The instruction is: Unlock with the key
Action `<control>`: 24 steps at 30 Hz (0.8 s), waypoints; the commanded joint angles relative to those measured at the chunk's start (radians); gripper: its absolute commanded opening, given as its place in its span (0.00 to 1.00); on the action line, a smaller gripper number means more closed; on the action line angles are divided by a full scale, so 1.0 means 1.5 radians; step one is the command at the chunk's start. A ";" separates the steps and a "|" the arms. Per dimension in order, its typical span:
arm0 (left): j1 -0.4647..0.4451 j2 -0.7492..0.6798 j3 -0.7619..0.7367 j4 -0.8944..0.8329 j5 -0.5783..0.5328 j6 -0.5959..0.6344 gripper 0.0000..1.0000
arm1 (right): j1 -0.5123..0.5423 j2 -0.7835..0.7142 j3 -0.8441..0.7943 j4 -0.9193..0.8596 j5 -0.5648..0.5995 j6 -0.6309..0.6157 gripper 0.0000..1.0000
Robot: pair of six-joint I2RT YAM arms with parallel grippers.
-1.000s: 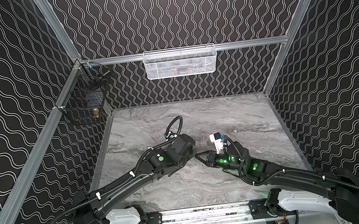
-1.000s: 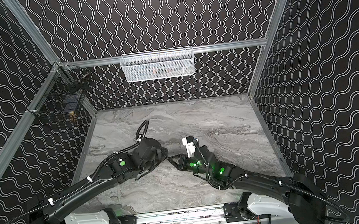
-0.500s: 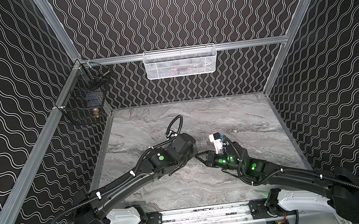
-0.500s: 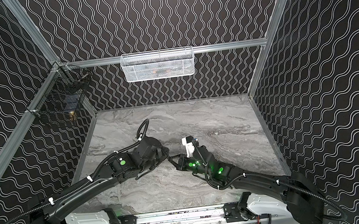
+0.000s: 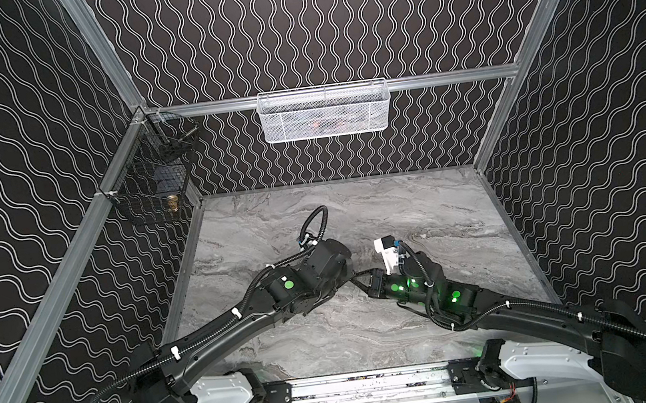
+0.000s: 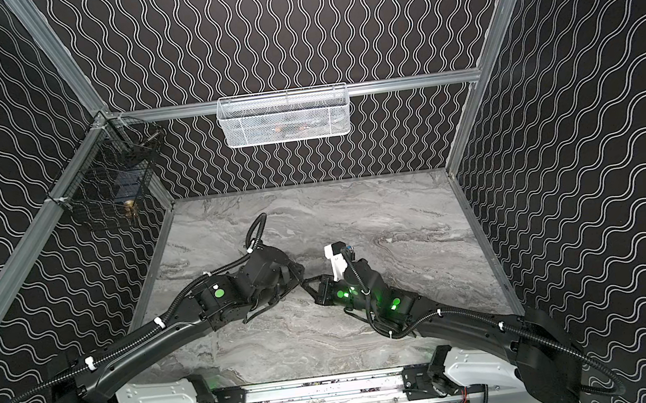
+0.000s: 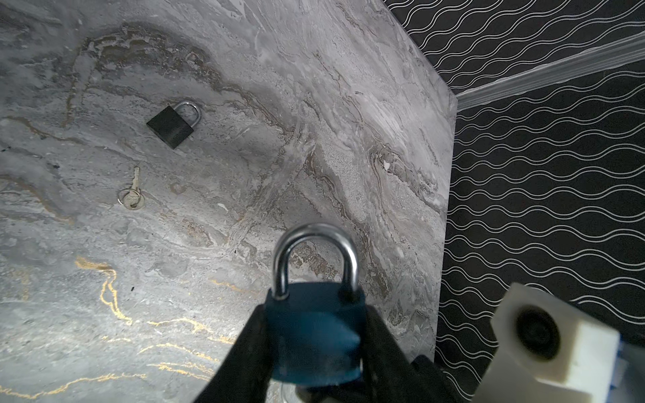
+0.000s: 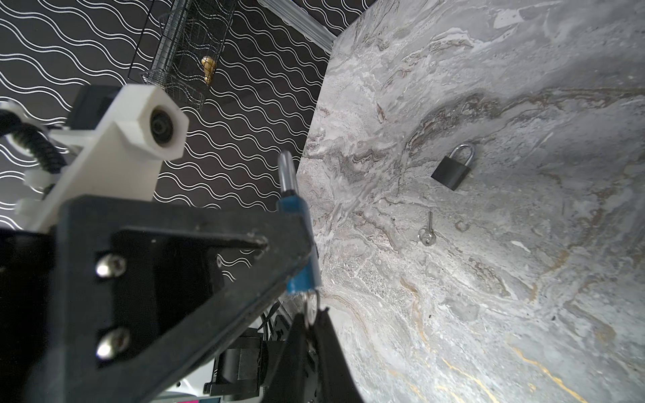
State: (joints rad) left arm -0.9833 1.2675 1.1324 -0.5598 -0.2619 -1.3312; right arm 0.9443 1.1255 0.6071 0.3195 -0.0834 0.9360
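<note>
My left tool grips the blue padlock; right tool pinches the key at its base, shackle not yet sprung.

Lab test cell, wavy-patterned walls and aluminium rails enclosing a marble table, basket hanging from rails
</note>
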 commanded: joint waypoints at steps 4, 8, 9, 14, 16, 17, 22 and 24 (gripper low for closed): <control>0.004 -0.005 0.017 -0.008 -0.032 0.008 0.04 | 0.001 -0.026 -0.006 0.003 0.006 0.002 0.22; 0.004 -0.004 0.012 -0.002 -0.042 0.007 0.04 | 0.001 -0.028 0.000 -0.014 0.000 0.021 0.25; 0.005 -0.003 0.012 -0.003 -0.044 0.004 0.04 | 0.001 -0.028 0.004 -0.019 0.001 0.026 0.25; 0.004 -0.007 0.001 0.010 -0.049 -0.001 0.03 | 0.002 -0.012 0.021 -0.035 0.007 0.053 0.25; 0.004 -0.007 0.002 0.010 -0.049 -0.002 0.03 | 0.002 -0.005 0.025 -0.038 0.011 0.060 0.24; 0.004 -0.007 0.002 0.010 -0.048 -0.001 0.03 | 0.002 -0.003 0.025 -0.031 0.011 0.060 0.23; 0.004 -0.008 0.000 0.015 -0.048 -0.004 0.03 | 0.002 0.010 0.030 -0.032 0.016 0.065 0.21; 0.004 -0.008 -0.001 0.023 -0.044 -0.005 0.03 | 0.002 0.012 0.029 -0.024 0.014 0.067 0.20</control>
State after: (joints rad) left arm -0.9783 1.2629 1.1324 -0.5694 -0.3099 -1.3312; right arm 0.9470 1.1408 0.6411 0.2661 -0.0757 1.0142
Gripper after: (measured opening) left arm 0.402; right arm 0.205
